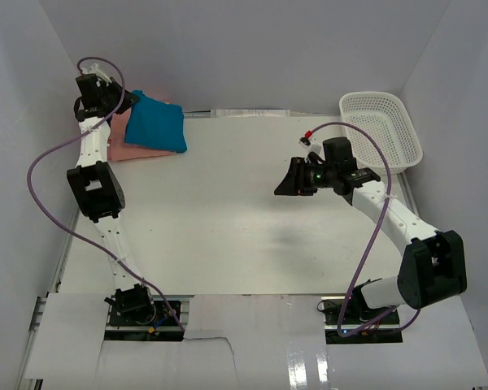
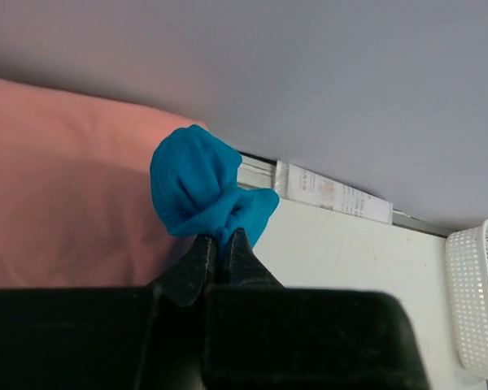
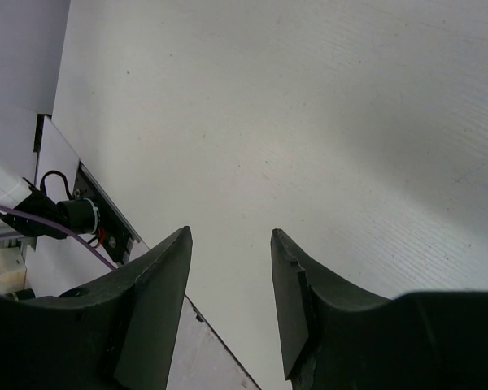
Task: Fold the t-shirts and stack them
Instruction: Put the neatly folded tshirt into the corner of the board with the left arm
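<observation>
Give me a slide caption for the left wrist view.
Left gripper shut on a bunch of teal shirt, pink shirt behind.

printed white sticker, too blurred to read; no other text legible

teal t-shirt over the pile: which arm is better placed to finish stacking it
Left. The left gripper is shut on a bunch of the teal t-shirt, which hangs over the pink folded shirts at the far left. The right gripper is open and empty over the table, far from the pile.
</observation>
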Action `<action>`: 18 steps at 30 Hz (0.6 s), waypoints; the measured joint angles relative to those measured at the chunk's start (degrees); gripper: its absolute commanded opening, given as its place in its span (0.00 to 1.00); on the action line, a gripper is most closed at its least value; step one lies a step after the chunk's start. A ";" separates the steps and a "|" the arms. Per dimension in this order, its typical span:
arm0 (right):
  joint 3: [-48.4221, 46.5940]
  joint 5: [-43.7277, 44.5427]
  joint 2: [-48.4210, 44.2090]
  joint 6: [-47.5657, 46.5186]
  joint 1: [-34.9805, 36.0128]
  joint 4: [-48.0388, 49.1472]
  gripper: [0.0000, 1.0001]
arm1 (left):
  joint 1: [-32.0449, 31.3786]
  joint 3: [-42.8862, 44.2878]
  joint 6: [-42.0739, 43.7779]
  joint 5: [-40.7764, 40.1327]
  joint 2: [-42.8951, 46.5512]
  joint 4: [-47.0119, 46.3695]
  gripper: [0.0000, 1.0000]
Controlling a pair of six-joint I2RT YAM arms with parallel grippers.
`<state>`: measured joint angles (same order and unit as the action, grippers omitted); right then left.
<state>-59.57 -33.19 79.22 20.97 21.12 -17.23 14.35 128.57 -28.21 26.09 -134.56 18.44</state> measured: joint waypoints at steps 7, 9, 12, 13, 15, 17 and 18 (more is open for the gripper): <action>1.36 -0.02 0.31 -0.02 0.37 0.26 0.50 | 0.42 2.47 -1.01 0.94 -2.84 -2.23 0.00; 1.36 -0.02 0.87 0.00 0.59 0.72 0.50 | 0.79 2.16 -1.03 0.81 -2.95 -2.23 0.00; 1.36 0.00 1.70 0.00 1.16 0.85 0.50 | 1.46 2.43 -1.25 0.81 -2.99 -2.21 0.00; 1.36 -0.02 1.84 0.00 1.38 0.87 0.50 | 1.73 2.56 -1.40 0.85 -2.99 -2.23 0.00; 1.40 -0.02 1.88 0.00 1.70 0.94 0.50 | 2.29 2.62 -1.79 0.92 -2.99 -2.56 0.00; 1.42 -0.02 1.90 0.00 2.03 1.14 0.50 | 2.86 2.62 -2.08 0.96 -2.99 -2.64 0.00; 1.42 -0.02 1.95 0.00 2.14 1.16 0.50 | 3.13 2.62 -2.19 0.96 -2.99 -2.67 0.00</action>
<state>-58.15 -33.21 81.17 20.97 23.27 -16.08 17.47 131.20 -30.39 27.05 -137.56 15.77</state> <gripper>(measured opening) 0.504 0.039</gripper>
